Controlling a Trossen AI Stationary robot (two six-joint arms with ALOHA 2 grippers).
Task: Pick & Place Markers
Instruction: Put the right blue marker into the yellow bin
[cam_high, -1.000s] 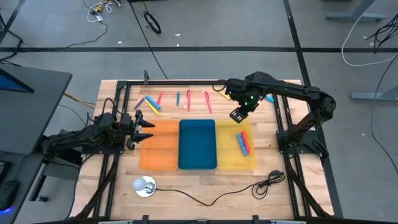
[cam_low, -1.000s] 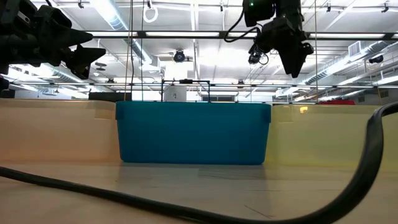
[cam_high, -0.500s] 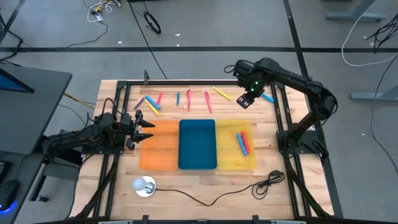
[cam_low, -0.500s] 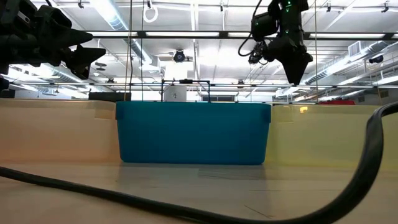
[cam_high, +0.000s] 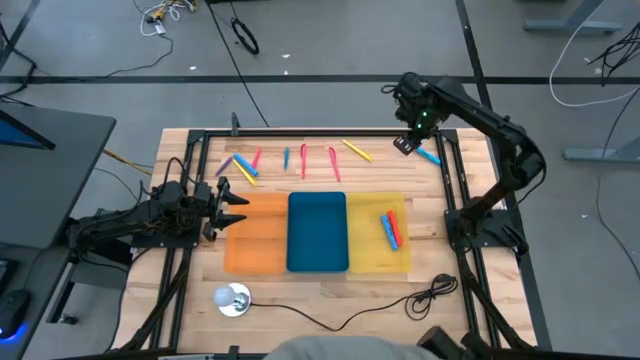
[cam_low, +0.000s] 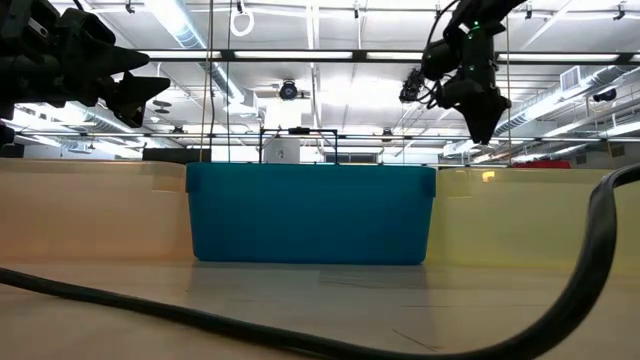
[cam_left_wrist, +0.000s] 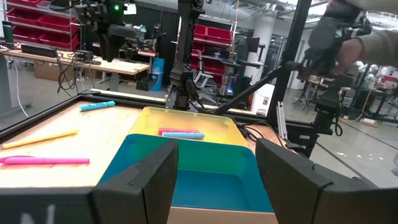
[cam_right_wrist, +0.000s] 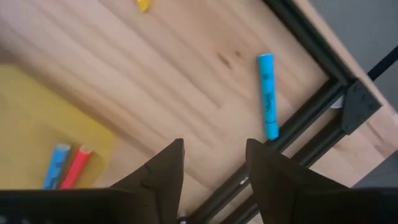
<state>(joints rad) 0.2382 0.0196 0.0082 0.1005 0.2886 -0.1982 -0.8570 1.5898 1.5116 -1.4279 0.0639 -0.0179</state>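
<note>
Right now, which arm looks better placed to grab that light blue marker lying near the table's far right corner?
The right one. Its pincer is open and hovers right beside the light blue marker, while the left pincer waits far off by the orange tray.

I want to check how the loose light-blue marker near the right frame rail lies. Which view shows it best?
The right wrist view: the light-blue marker shows whole and clear, lying flat on bare wood beside the black frame rail, ahead of the right tool. The high view shows it small; the left wrist view shows it far off; the low view misses it.
</note>
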